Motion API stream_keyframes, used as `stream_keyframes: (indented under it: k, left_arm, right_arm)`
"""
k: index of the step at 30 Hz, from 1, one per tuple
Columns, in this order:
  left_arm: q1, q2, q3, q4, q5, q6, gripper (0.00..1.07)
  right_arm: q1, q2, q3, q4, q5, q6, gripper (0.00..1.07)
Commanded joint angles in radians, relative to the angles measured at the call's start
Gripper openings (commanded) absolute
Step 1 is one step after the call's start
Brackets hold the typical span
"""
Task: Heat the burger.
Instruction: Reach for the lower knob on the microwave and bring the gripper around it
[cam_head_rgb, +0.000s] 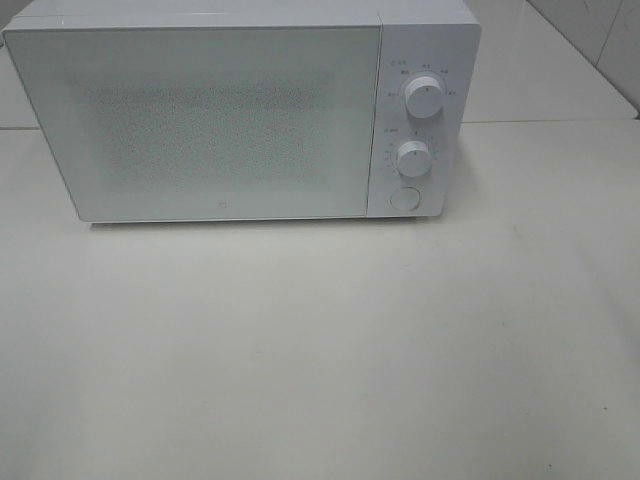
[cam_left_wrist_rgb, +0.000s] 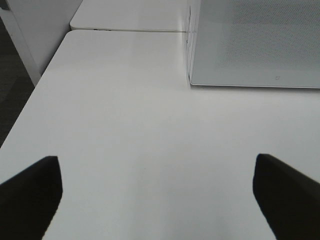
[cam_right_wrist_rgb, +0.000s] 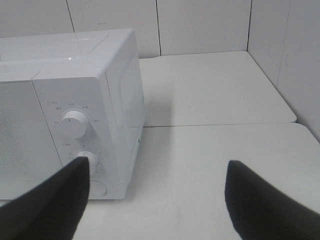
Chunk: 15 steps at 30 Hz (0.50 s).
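Note:
The burger is out of view in every frame. A white microwave (cam_head_rgb: 240, 110) stands at the back of the table with its door shut, two round knobs (cam_head_rgb: 423, 97) and a round button on its right panel. Neither arm shows in the high view. In the left wrist view my left gripper (cam_left_wrist_rgb: 157, 195) is open above bare table, nothing between its black fingers (cam_left_wrist_rgb: 30, 190), with the microwave's (cam_left_wrist_rgb: 255, 40) front corner ahead. My right gripper (cam_right_wrist_rgb: 157, 195) is open too, empty, facing the microwave's (cam_right_wrist_rgb: 75, 110) knob panel and right side.
The white table (cam_head_rgb: 320, 350) stretches in front of the microwave. A second table surface lies behind, with tiled wall panels (cam_right_wrist_rgb: 200, 25) at the back and right. The table's left edge (cam_left_wrist_rgb: 30, 100) drops off to a dark floor.

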Motion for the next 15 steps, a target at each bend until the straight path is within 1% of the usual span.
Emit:
stream_keyframes:
  k: [1,3,4,6,7,9,12,15]
  left_arm:
    - [0.005,-0.027,-0.002,0.0,-0.012,-0.001,0.98]
    - [0.005,-0.027,-0.002,0.0,-0.012,-0.001,0.98]
    - [0.005,-0.027,-0.002,0.0,-0.012,-0.001,0.98]
    - [0.005,-0.027,-0.002,0.0,-0.012,-0.001,0.98]
    - [0.005,-0.027,-0.002,0.0,-0.012,-0.001,0.98]
    - [0.005,-0.027,-0.002,0.0,-0.012,-0.001,0.98]
    - [0.005,-0.027,-0.002,0.0,-0.012,-0.001,0.98]
    - [0.005,-0.027,-0.002,0.0,-0.012,-0.001,0.98]
  right_arm:
    - [-0.005,0.025,0.002,0.003,-0.043,0.007,0.71]
    - [-0.005,0.09,0.002,0.003,-0.105,0.007,0.71]
    - [-0.005,0.09,0.002,0.003,-0.105,0.007,0.71]
    - [-0.005,0.184,0.002,0.005,-0.224,0.009,0.71]
    - [-0.005,0.184,0.002,0.005,-0.224,0.009,0.71]
    - [-0.005,0.254,0.002,0.005,-0.325,0.025,0.71]
    - [-0.005,0.278,0.002,0.005,-0.347,0.027,0.71]
    - [-0.005,0.396,0.002,0.005,-0.463,0.027,0.71]
